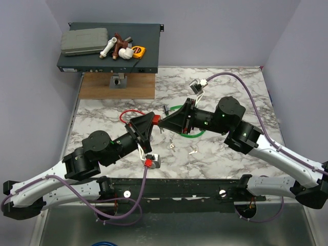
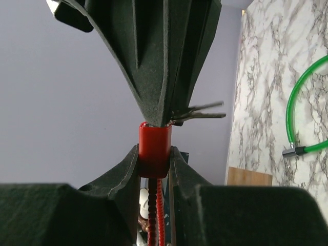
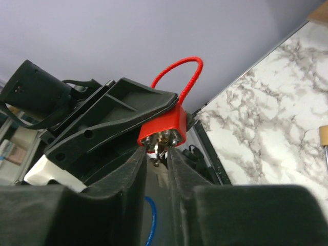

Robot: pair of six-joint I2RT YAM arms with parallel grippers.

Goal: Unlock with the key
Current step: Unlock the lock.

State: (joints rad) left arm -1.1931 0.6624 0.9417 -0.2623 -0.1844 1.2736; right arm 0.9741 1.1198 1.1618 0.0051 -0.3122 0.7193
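Observation:
A small red lock body (image 2: 154,143) with a red cable loop (image 3: 179,72) is held up off the marble table. My left gripper (image 2: 154,154) is shut on its sides. The key (image 3: 160,148), small and silvery, sticks out of the lock's metal end face (image 3: 165,137). My right gripper (image 3: 158,154) points straight at that face. Its jaws stand a little apart around the key, with a slim gap showing on either side. In the top view both grippers meet tip to tip near the table's middle, left gripper (image 1: 152,123), right gripper (image 1: 162,123). Thin silvery key blades (image 2: 205,110) jut out beside the right fingers (image 2: 164,61).
A green cable loop (image 1: 190,134) lies under the right arm. Two small loose metal pieces (image 1: 193,150) lie on the marble in front. At the back left, a dark box (image 1: 148,56) carries a grey case (image 1: 84,42), pipe fittings (image 1: 119,48) and a tape measure (image 1: 139,50). A wooden board (image 1: 138,87) lies before it.

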